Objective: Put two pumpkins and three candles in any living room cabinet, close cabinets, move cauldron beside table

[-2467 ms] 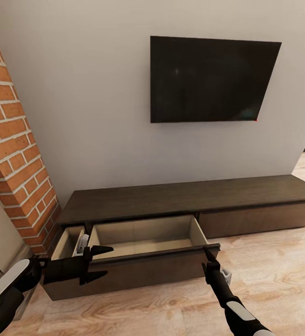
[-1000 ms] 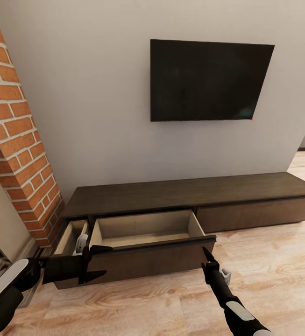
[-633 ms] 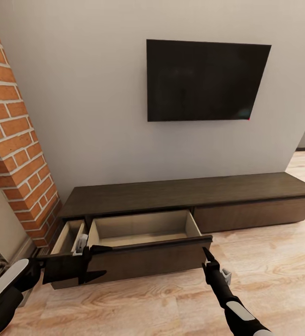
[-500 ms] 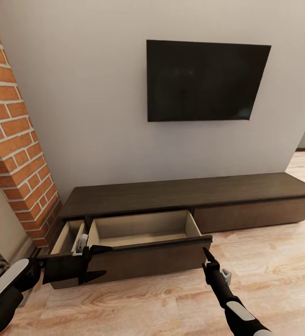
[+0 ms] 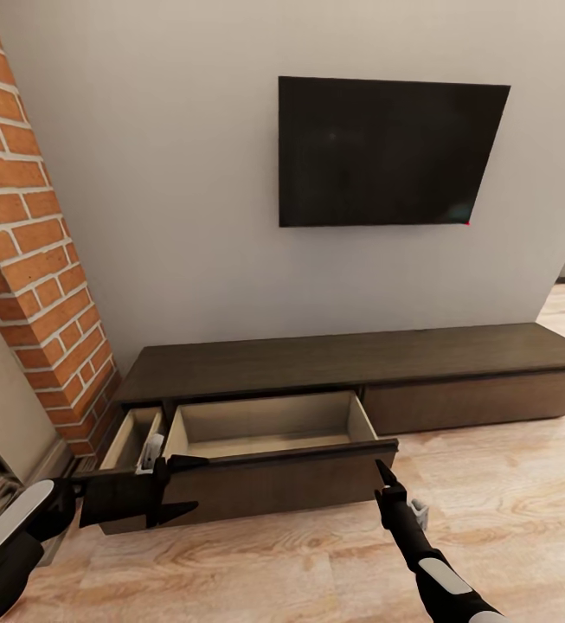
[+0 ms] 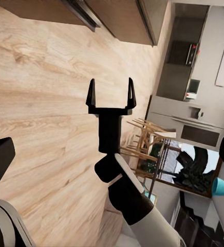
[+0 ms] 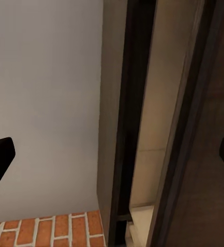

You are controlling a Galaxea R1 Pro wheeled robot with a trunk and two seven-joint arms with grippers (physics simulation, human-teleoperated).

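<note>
**A:** Where is your cabinet (image 5: 351,363), and which way does it run?

**B:** It sits low against the grey wall (image 5: 161,173) under the TV (image 5: 390,154), with its long axis running along that wall from the brick column (image 5: 31,260) at your left out to the right. Its left drawer (image 5: 273,433) is pulled out towards you, the pale inside bare; the right front sits flush.

**A:** And your claws?

**B:** In the head view your left gripper (image 5: 182,489) hangs before the drawer's left end, fingers spread wide, holding nothing. Your right gripper (image 5: 382,473) points up at the drawer's right corner. There it shows as a single thin tip, so you cannot tell its state from that view.

**A:** Do the wrist views add anything?

**B:** The left wrist view catches your right gripper (image 6: 111,95) over the wood floor (image 6: 35,128), prongs apart and empty. The right wrist view looks along the drawer's edge (image 7: 181,134) at the wall and bricks.
</note>
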